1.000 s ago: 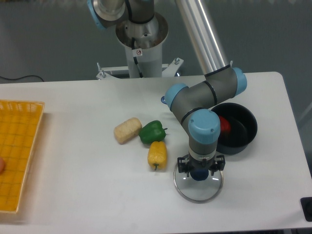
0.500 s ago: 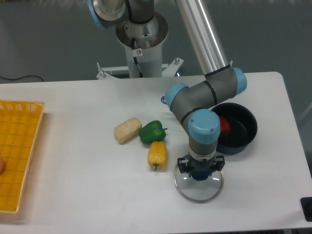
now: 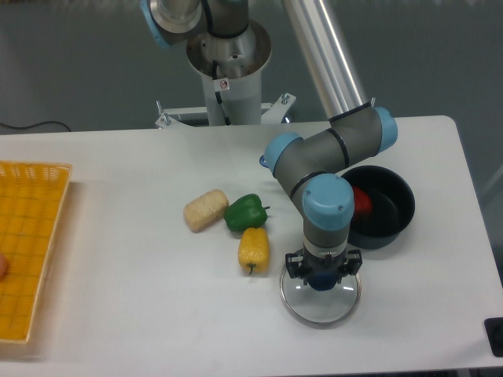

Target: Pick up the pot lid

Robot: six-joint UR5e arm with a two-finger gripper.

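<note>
Alignment seems in hand, the end effector (image 3: 324, 269) closed on the knob (image 3: 322, 282) of the pot lid (image 3: 318, 311), and lifting comes next.

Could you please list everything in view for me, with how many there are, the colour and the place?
Pot lid: one, clear with a silvery rim and dark blue knob, table front
Pot: one, black, behind the lid to the right
Item in the pot: one visible, red
Toy-like vegetables: three, yellow, green and tan, left of the lid
Basket: one, yellow-orange, left edge
Round item in the basket: one, reddish, partly cut off
Table: one, white, throughout
Dark item: one, right edge
Cable: one, black, behind the table
Arm: one, grey and blue, from above
Gripper: one, dark, at the knob
</note>
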